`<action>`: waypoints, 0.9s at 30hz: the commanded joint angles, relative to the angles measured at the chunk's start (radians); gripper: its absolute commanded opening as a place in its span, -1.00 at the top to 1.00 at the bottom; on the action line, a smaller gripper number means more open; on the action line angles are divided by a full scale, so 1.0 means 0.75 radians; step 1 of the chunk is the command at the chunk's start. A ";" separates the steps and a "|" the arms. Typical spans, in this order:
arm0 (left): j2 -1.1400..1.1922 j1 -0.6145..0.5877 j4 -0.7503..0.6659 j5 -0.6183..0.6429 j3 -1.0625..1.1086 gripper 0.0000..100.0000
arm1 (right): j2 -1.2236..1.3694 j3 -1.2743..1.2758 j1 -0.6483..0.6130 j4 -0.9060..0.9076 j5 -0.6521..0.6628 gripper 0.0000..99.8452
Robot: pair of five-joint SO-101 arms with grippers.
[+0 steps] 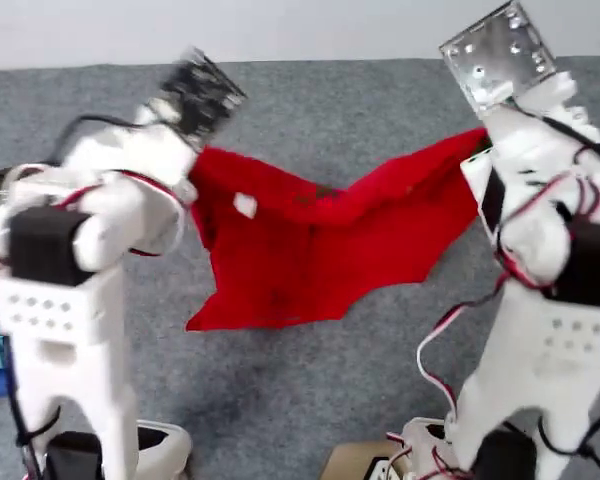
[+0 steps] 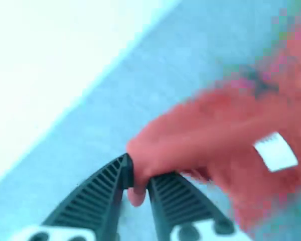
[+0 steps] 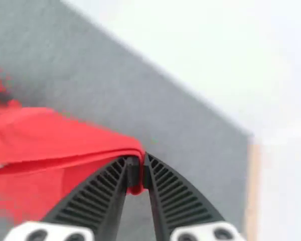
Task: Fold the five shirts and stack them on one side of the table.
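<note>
Our left arm [image 1: 90, 250] and right arm [image 1: 550, 260] stand nearest in the high view, with the red shirt [image 1: 320, 250] hanging between them over the grey table [image 1: 310, 400], then we see the left gripper [image 2: 138, 183] clenched on one shirt edge, then the right gripper [image 3: 138, 173] clenched on another.

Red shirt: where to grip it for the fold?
Take the shirt by the two ends of its top edge, each tool coming from its own side. The left tool and right tool pinch there now; the cloth hangs spread between them, hem free.
</note>
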 commanded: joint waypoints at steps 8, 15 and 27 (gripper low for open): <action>-0.045 -0.045 -0.276 0.047 -0.347 0.99 | -0.085 -0.254 0.089 -0.443 0.250 0.98; -0.053 -0.045 -0.346 0.047 -0.449 0.99 | -0.093 -0.272 0.197 -0.713 0.391 0.98; -0.137 0.055 -0.133 0.018 -0.451 0.99 | -0.091 -0.395 0.202 -0.973 0.575 0.98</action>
